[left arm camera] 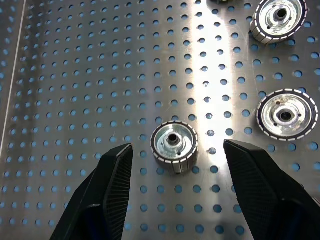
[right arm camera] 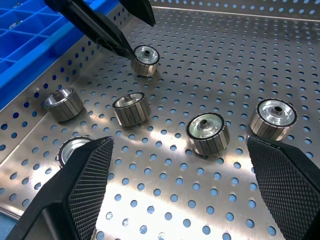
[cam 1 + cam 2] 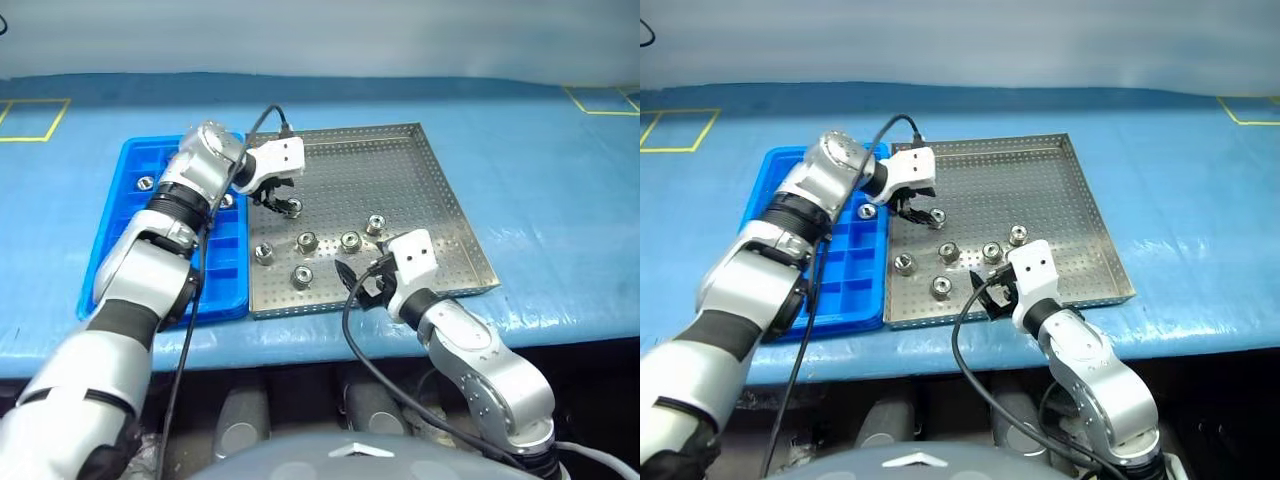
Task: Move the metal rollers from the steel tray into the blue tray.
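Several metal rollers lie on the steel tray (image 3: 420, 170), among them one (image 3: 292, 207) near its left rim. My left gripper (image 3: 283, 200) hangs just over that roller (image 1: 174, 142), open, with one finger (image 1: 112, 170) on either side and a gap to each. Other rollers (image 3: 350, 241) sit toward the tray's front. My right gripper (image 3: 362, 285) hovers open over the tray's front edge, holding nothing; in the right wrist view its fingers (image 2: 90, 170) frame the rollers (image 2: 207, 132). The blue tray (image 3: 120, 250) lies to the left of the steel tray, with rollers (image 3: 145, 183) in some of its compartments.
Both trays rest on a blue table cover (image 3: 550, 180) with yellow tape squares (image 3: 30, 120) at the far corners. A black cable (image 3: 262, 118) arcs over the left wrist. The table's front edge runs just below the trays.
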Motion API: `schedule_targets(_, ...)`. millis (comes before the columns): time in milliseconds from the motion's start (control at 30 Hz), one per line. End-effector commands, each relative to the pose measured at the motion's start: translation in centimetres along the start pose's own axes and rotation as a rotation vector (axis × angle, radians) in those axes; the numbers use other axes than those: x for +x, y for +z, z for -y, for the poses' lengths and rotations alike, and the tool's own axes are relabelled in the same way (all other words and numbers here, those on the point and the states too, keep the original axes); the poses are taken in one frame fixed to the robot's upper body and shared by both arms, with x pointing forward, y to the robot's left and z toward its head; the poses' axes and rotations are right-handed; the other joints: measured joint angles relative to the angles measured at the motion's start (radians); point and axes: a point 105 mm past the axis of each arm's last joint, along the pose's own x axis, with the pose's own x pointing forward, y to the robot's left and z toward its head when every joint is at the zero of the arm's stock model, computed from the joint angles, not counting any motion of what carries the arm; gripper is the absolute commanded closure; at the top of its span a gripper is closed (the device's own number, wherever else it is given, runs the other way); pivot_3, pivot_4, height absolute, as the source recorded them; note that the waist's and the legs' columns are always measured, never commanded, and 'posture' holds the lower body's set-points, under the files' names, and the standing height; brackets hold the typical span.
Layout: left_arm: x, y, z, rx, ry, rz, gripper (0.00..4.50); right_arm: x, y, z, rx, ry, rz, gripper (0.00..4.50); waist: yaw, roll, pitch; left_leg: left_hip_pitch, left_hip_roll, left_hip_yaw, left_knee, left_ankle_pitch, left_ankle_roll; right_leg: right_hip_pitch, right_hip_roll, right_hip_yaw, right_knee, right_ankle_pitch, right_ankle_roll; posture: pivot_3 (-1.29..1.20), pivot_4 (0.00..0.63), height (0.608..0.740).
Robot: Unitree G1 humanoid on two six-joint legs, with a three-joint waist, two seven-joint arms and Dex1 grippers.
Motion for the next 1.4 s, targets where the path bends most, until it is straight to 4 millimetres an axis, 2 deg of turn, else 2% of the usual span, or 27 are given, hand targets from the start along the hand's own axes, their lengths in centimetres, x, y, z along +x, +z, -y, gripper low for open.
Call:
schedule_targets(33,-0.2,0.4,-0.6,0.056,0.011,-0.044,1.33,-0.6,1.1,0.2,-0.008,-0.029,0.054,0.00,-0.013,0.000,0.000,0.000,0.000,0.000,0.000,0.000,0.000,0.000,0.000,0.000,0.000,0.000,0.000,-0.14,0.150,0.740)
schedule_targets(67,0.0,0.3,-0.5,0.061,0.004,-0.059,1.33,-0.7,1.0,0.2,-0.007,-0.037,0.055,0.00,-0.021,0.000,0.000,0.000,0.000,0.000,0.000,0.000,0.000,0.000,0.000,0.000,0.000,0.000,0.000,-0.14,0.150,0.740)
schedule_targets(167,0.2,0.2,-0.4,0.059,-0.002,-0.070,0.76,-0.8,1.0,0.4,-0.004,-0.053,0.057,0.00,-0.037,0.000,0.000,0.000,0.000,0.000,0.000,0.000,0.000,0.000,0.000,0.001,0.000,0.000,0.000,-0.15,0.150,0.740)
schedule_targets(233,0.1,0.0,-0.6,0.058,0.008,-0.075,0.07,-0.8,1.0,0.4,-0.003,-0.059,0.059,0.00,-0.044,0.000,0.000,0.000,0.000,0.000,0.000,0.000,0.000,0.000,0.000,0.001,0.000,0.000,0.000,-0.16,0.150,0.740)
schedule_targets(533,-0.6,-1.4,-1.5,0.032,0.078,-0.125,0.03,-0.8,0.9,0.6,0.001,-0.066,0.061,0.00,-0.053,0.000,0.000,0.000,0.000,0.000,0.000,0.000,0.000,0.000,0.000,0.001,0.000,0.000,0.000,-0.15,0.150,0.740)
schedule_targets(767,-0.1,-4.0,-0.9,-0.008,0.087,-0.206,0.03,-0.7,0.9,0.6,0.002,-0.068,0.061,0.00,-0.052,0.000,0.000,0.000,0.000,0.000,0.000,0.000,0.000,0.000,0.000,0.001,0.000,0.000,0.000,-0.15,0.150,0.740)
schedule_targets(900,0.4,-4.3,-0.6,-0.028,0.081,-0.200,0.03,-0.7,0.9,0.7,0.001,-0.072,0.061,0.00,-0.052,0.000,0.000,0.000,0.000,0.000,0.000,0.000,0.000,0.000,0.000,0.001,0.000,0.000,0.000,-0.15,0.150,0.740)
schedule_targets(1000,0.8,-4.1,-0.6,-0.048,0.099,-0.177,0.66,-0.7,0.9,0.8,0.000,-0.075,0.061,0.00,-0.052,0.000,0.000,0.000,0.000,0.000,0.000,0.000,0.000,0.000,0.000,0.001,0.001,0.000,0.001,-0.15,0.150,0.740)
schedule_targets(1200,0.8,-3.9,-1.0,-0.064,0.143,-0.153,2.62,-0.8,0.8,0.9,-0.002,-0.082,0.058,0.00,-0.053,0.000,0.000,0.000,0.000,0.000,0.000,0.000,0.000,0.000,0.000,0.001,0.001,0.000,0.001,-0.15,0.150,0.740)
schedule_targets(1233,0.6,-3.8,-1.2,-0.068,0.154,-0.143,2.78,-0.8,0.8,0.9,-0.002,-0.083,0.057,0.00,-0.053,0.000,0.000,0.000,0.000,0.000,0.000,0.000,0.000,0.000,0.000,0.001,0.001,0.000,0.001,-0.15,0.150,0.740)
schedule_targets(1333,-0.1,-3.4,-1.8,-0.082,0.184,-0.109,2.78,-0.9,0.8,0.9,-0.001,-0.085,0.056,0.00,-0.053,0.000,0.000,0.000,0.000,0.000,0.000,0.000,0.000,0.000,0.000,0.001,0.001,0.000,0.001,-0.15,0.150,0.740)
schedule_targets(1400,-1.2,-2.8,-2.9,-0.112,0.247,-0.047,2.78,-0.9,0.8,1.0,-0.001,-0.087,0.056,0.00,-0.052,0.000,0.000,0.000,0.000,0.000,0.000,0.000,0.000,0.000,0.000,0.001,0.000,0.000,0.001,-0.15,0.150,0.740)
